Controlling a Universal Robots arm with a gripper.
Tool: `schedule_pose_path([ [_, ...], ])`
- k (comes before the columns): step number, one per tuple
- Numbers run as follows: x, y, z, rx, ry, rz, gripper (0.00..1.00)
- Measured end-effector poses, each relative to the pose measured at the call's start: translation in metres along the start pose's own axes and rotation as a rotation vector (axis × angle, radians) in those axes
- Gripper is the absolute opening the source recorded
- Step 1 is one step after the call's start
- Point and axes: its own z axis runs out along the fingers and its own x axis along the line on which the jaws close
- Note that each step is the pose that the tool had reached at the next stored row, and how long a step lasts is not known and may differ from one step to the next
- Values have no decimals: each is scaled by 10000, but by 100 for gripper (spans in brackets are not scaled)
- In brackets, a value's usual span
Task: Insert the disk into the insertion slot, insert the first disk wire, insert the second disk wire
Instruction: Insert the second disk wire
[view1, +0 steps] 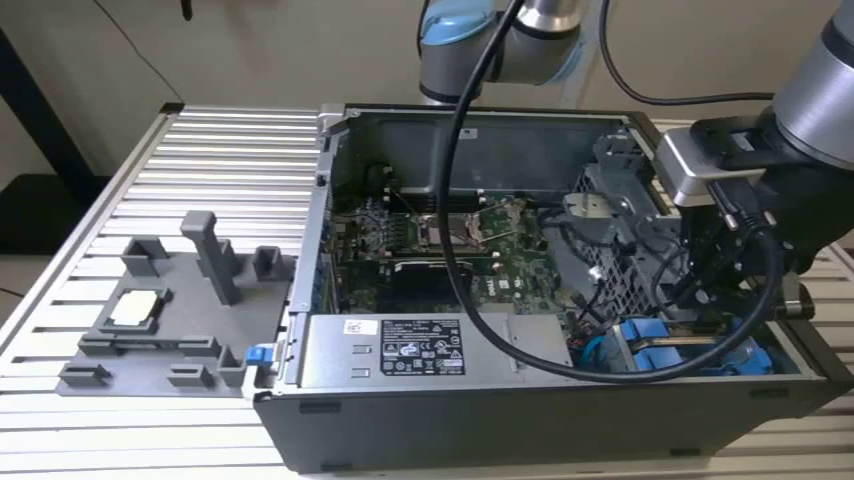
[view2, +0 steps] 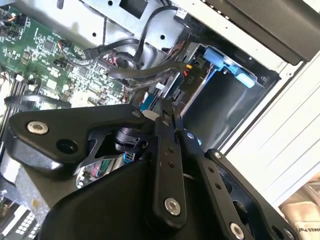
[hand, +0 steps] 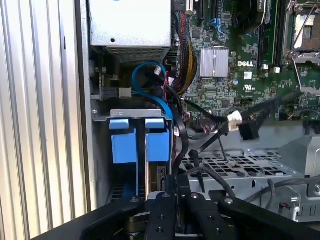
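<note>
Blue plastic marks two carrier fronts that stand side by side in the slot (hand: 125, 113) of the grey drive cage (view1: 621, 270). I take the front nearer my fingers for the disk (hand: 157, 140). The other carrier (hand: 122, 141) is just beside it. Both are seated inside the bay; their tabs are level with its rim.

My gripper (hand: 175, 182) hangs over the cage, close to the disk's edge. In the second wrist view the gripper (view2: 167, 107) has its two fingers (view2: 164, 150) drawn together at the tips. I cannot tell whether a wire is pinched between them.

Wiring:
- A black plug (view2: 187, 80) with red and yellow leads lies near the bay mouth, just beyond my fingertips.
- A blue cable (hand: 150, 85) loops from the disk end of the cage toward the board (hand: 235, 75).
- A black wire with a white connector (hand: 234, 119) hangs free over the perforated cage top, apart from the disk.

In the exterior view my arm (view1: 801, 150) reaches down into the case (view1: 534, 420) at the exterior view's right. The silver power box (view1: 400, 350) sits beside the cage. The case stands on a slatted metal table (view1: 200, 150). A grey fixture (view1: 160, 330) lies on the table at the exterior view's left, well apart from the case's drive cage.
</note>
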Motion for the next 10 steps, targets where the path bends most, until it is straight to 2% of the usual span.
schedule_pose_path([
  [2, -4, 4, -40, 1, 1, 0, 15],
  [5, -16, 54, -169, 0, -5, -1, 17],
  [7, -21, 129, -226, 0, -18, 1, 29],
  [10, -42, 256, -250, 1, -19, 1, 41],
])
